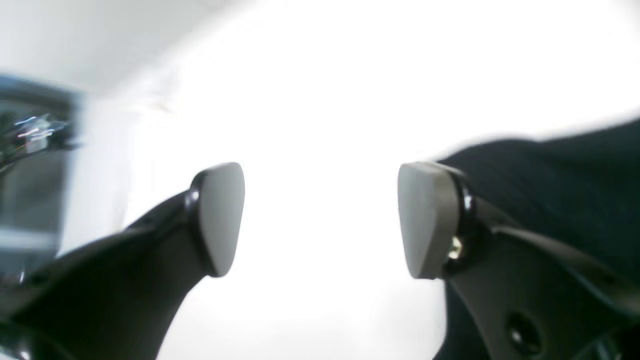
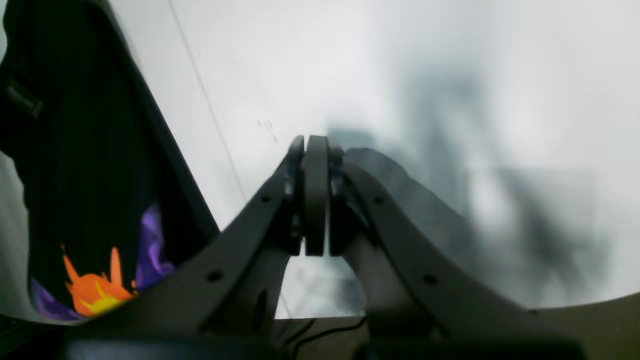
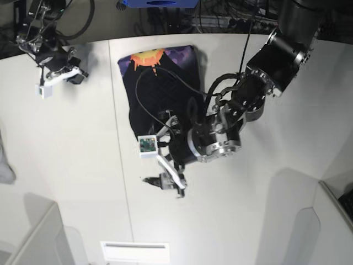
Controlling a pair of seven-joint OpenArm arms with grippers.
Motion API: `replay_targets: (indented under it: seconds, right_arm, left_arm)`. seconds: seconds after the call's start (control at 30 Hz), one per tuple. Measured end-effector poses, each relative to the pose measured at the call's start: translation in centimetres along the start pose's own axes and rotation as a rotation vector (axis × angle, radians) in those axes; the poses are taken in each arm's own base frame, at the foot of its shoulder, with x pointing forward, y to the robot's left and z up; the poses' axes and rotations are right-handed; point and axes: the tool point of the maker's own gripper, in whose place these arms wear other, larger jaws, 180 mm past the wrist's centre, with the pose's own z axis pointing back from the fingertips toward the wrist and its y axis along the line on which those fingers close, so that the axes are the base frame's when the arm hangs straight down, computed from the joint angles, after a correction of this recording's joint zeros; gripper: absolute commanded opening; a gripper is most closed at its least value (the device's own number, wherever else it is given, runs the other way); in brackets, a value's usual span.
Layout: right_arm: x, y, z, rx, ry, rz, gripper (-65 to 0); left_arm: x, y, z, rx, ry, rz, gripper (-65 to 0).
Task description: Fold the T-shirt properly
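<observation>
Base view gives the count: one T-shirt, two arms, two grippers, all on one white table. That T-shirt is black cloth, folded into a rough rectangle and lying flat near the table's far edge, its purple, orange and yellow print showing along the far end. The left gripper hangs over the shirt's near edge, and its arm and cables cover much of the cloth's near half, so the fold lines there cannot be made out. In the left wrist view the left gripper's grey pads stand spread wide with only bright, washed-out table between them; black cloth fills the right side beside one finger, and whether it touches the finger is unclear. The right gripper sits well apart from the shirt, at the table's far corner. Right wrist view is blurred, but its pads are pressed together on nothing, with the shirt's printed end at the left, cut off by the frame
</observation>
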Motion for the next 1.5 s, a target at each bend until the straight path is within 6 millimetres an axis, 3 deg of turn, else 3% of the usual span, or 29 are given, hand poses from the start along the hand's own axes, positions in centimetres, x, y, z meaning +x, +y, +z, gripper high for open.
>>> replay_targets:
  seconds: [0.07,0.17,0.23,0.33,0.43,0.5,0.63,0.73,0.83,0.93,1.13,1.4,1.5]
  right_arm:
    - [1.5,0.4,1.2,0.004,-0.1,0.029,-65.0]
    - [3.1,0.3,2.8,-0.009,-0.191,0.088,-65.0]
    - [3.8,0.0,3.3,-0.018,-0.23,0.103,-65.0]
    - [4.2,-0.2,4.1,-0.009,-0.248,0.184,-65.0]
    - [4.2,0.9,4.4,0.056,-0.258,0.272,-65.0]
    - [3.7,1.1,4.6,0.075,-0.251,0.322,-65.0]
    - [2.6,-0.5,4.5,-0.016,-0.193,0.497,-65.0]
    - [2.0,0.2,4.3,-0.005,-0.201,0.611,-65.0]
    - [0.0,-0.2,4.2,-0.02,-0.146,0.767,-65.0]
    - [-0.5,-1.8,4.7,-0.098,-0.135,0.829,-65.0]
    - [0.5,-4.8,6.5,-0.208,-0.163,0.794,-65.0]
    - [-4.3,-10.6,8.9,-0.36,0.174,0.898,-65.0]
    - [-7.8,-11.2,8.7,-0.322,0.32,0.926,-65.0]
  left_arm:
    - [-0.9,0.6,1.9,0.069,-0.001,0.077,-19.4]
    - [-3.6,-0.2,4.6,0.132,0.055,0.178,-19.9]
    - [-4.8,-0.3,6.2,0.174,0.072,0.229,-25.0]
    - [-7.4,-0.9,7.8,0.21,0.126,0.307,-44.6]
    - [-10.5,-2.0,9.6,0.239,0.211,0.377,-65.0]
    - [-11.6,-2.6,10.6,0.25,0.218,0.441,-65.0]
    - [-13.8,-2.5,13.7,0.324,0.206,0.594,-65.0]
    - [-16.2,-3.8,16.2,0.36,0.267,0.673,-65.0]
    - [-17.6,-5.4,18.4,0.38,0.29,0.727,-65.0]
    - [-16.6,-6.3,20.6,0.453,0.158,0.757,-65.0]
    - [-14.3,-10.7,22.8,0.455,0.021,0.826,-65.0]
    - [-14.2,-17.9,25.7,0.409,0.062,0.99,-65.0]
    - [-15.5,-21.0,27.0,0.421,0.093,1.071,-65.0]
